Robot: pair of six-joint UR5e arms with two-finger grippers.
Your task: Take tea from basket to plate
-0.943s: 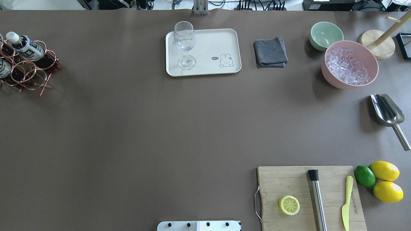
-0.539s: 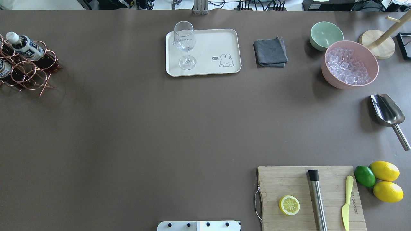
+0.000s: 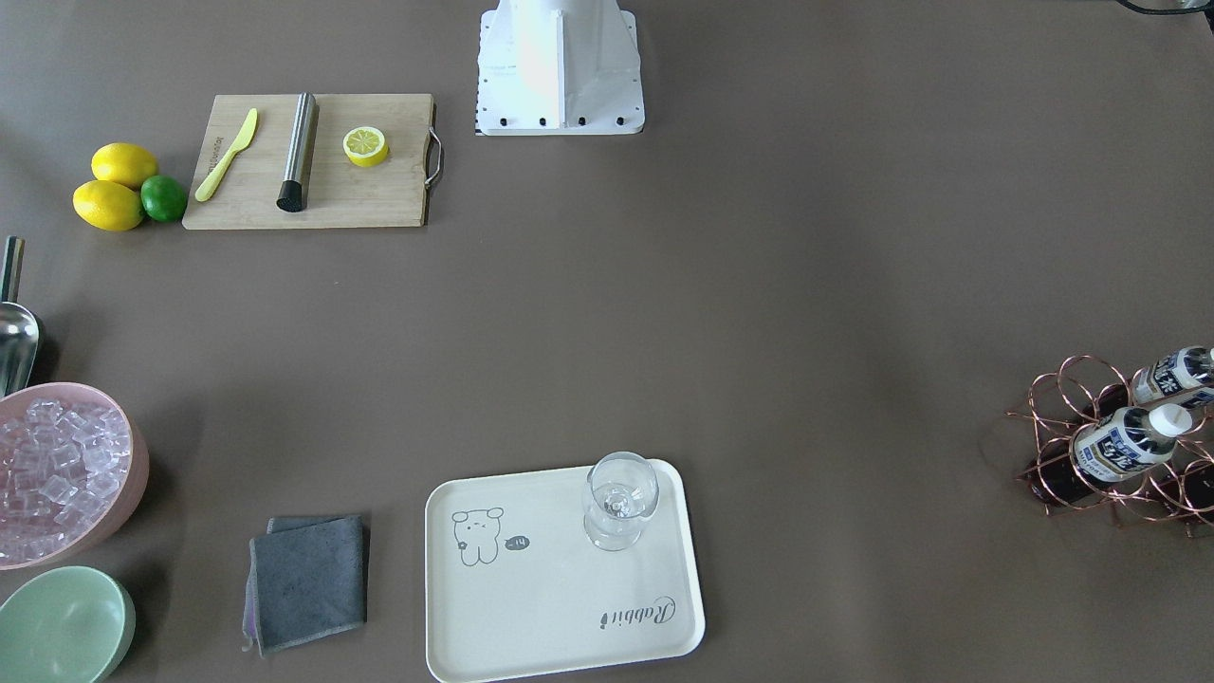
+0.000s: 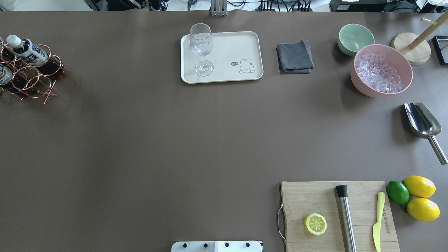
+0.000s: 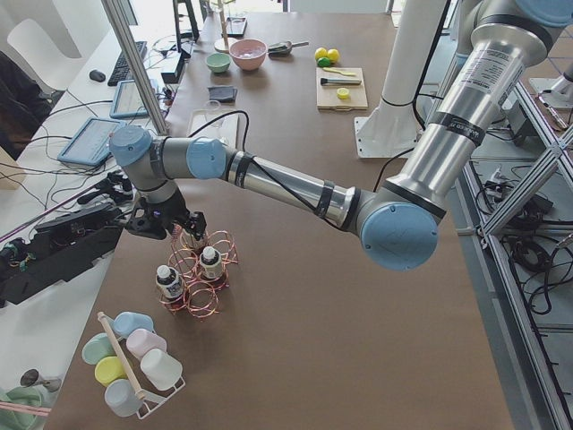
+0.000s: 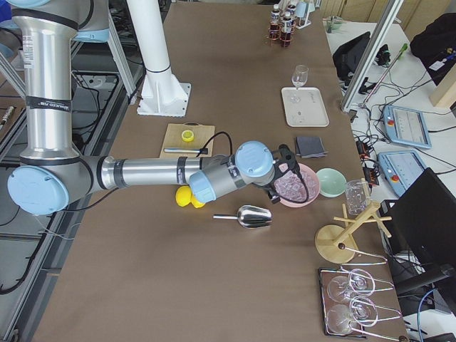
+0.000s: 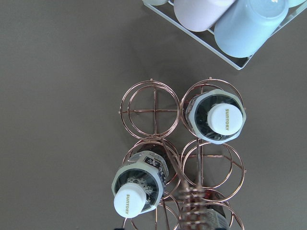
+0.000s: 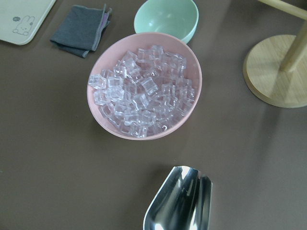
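My left hand [image 5: 183, 233] hangs just above the basket [image 5: 204, 300], in the lower left of the left-end side view. Only that view shows it, and its fingers are apart. My left wrist camera looks straight down into the copper rings. A tea bottle [image 7: 222, 118] stands upright, white cap up, in the ring right of centre. A second tea bottle [image 7: 139, 184] sits in the ring at lower left, tilted a little. The basket's coiled handle [image 7: 192, 211] shows at the bottom centre, and pastel cups [image 7: 249, 24] in a white wire holder fill the upper right corner.

In the overhead view the basket sits at the far left edge of the desk [image 4: 157, 140]. The plate [image 4: 231, 45] lies at upper centre, well apart from it, with a stemmed glass [image 4: 201, 49] standing on its left part.

My right hand [image 6: 291, 171] hovers at the pink bowl of ice [image 8: 198, 84] in the middle of the right-end side view, far from both bottles. Its fingers are wide apart too. A metal scoop [image 8: 180, 201] lies just below that bowl in my right wrist view.
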